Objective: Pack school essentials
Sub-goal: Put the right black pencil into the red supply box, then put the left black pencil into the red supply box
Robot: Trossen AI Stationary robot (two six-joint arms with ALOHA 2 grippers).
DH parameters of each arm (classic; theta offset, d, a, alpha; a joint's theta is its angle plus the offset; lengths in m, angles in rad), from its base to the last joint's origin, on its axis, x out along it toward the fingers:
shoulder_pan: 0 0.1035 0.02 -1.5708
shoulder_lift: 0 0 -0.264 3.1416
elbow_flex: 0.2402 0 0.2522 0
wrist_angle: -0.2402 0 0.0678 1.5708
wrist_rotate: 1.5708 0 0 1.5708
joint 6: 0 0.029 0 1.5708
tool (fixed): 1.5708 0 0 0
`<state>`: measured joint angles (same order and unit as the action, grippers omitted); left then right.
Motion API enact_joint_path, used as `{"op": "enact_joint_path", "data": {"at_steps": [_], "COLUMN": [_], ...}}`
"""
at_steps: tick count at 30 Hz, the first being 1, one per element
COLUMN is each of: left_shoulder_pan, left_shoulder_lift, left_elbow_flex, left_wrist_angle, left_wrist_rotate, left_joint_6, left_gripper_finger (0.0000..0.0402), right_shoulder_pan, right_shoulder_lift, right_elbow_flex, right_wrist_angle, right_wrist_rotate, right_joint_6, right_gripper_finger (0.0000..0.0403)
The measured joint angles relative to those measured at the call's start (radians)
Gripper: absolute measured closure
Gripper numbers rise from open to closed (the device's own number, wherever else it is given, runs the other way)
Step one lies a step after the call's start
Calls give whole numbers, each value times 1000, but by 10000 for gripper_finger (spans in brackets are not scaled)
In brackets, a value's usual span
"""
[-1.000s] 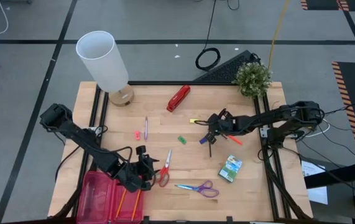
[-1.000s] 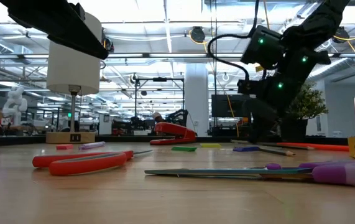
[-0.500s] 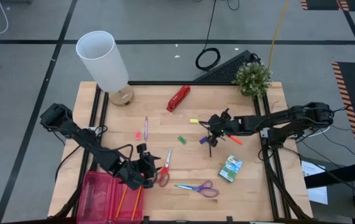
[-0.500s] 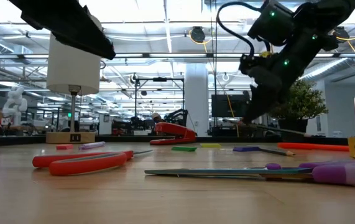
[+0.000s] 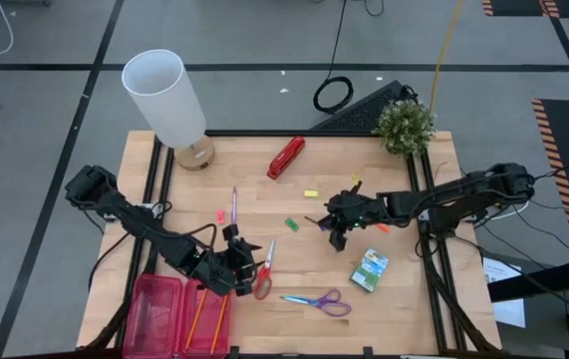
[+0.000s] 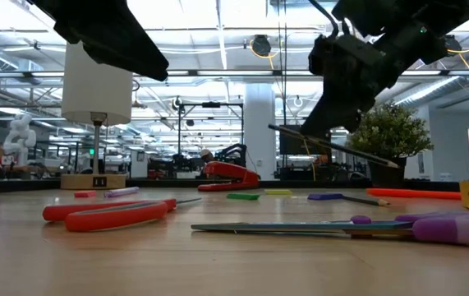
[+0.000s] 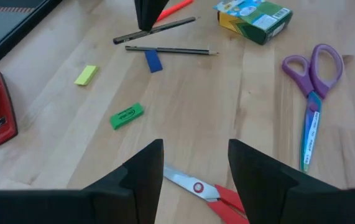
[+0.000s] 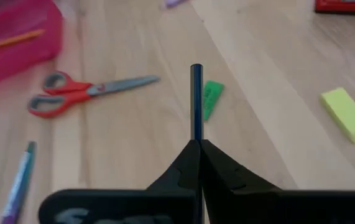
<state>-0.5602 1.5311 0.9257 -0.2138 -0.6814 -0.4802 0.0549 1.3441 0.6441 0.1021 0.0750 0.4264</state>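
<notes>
My right gripper (image 5: 340,221) is shut on a thin dark pencil (image 6: 333,145) and holds it above the table's middle right. My left gripper (image 5: 247,259) hovers open at the near left, just over the blades of the red-handled scissors (image 5: 264,269), touching nothing; its fingers (image 7: 146,174) straddle them in the left wrist view. Flat on the wood lie purple-handled scissors (image 5: 319,301), a crayon box (image 5: 369,269), a green eraser (image 5: 291,224), a yellow eraser (image 5: 311,193), a purple pen (image 5: 233,204) and an orange marker (image 5: 379,227). Orange pencils lie in the pink case (image 5: 164,299). My right gripper pinches the dark pencil's shaft (image 8: 196,134) between its two shut fingers, coming from above. One end (image 8: 196,68) sticks out past the fingertips. In the low view the pen is lifted clear of the table and tilted, its right end (image 6: 394,164) lower.
A white lamp (image 5: 169,100) stands at the far left, a red stapler (image 5: 286,157) at the far middle and a small plant (image 5: 404,127) at the far right corner. A black pencil (image 7: 168,50) and a blue eraser (image 7: 154,60) lie below my right gripper.
My right gripper has risen from the table with the dark pencil, which is now lifted clear and tilted. My left gripper has shifted a little toward the table's right, over the red-handled scissors.
</notes>
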Motion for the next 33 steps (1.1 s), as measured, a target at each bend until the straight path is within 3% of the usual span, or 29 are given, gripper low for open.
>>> {"op": "enact_joint_path", "data": {"at_steps": [8,14,22,27,31,33], "left_shoulder_pan": [0,0,0,0,0,0], "left_shoulder_lift": [0,1,1,1,1,1], "left_elbow_flex": [0,0,0,0,0,0], "left_wrist_angle": [17,33,32,29,29,30], "left_wrist_rotate": [1,2,3,11,11,11], "left_joint_6": [4,15,27,27,32,32], "left_gripper_finger": [218,218,218,218,218,218], "right_shoulder_pan": [25,9,-10,34,108,144], "right_shoulder_lift": [77,194,222,222,222,222], "right_elbow_flex": [1,1,1,1,1,8], "right_wrist_angle": [60,125,127,58,45,34], "right_wrist_rotate": [55,27,3,-154,-138,-70], "right_joint_6": [43,70,87,-7,-126,-174], "right_gripper_finger": [402,402,396,339,274,241]}}
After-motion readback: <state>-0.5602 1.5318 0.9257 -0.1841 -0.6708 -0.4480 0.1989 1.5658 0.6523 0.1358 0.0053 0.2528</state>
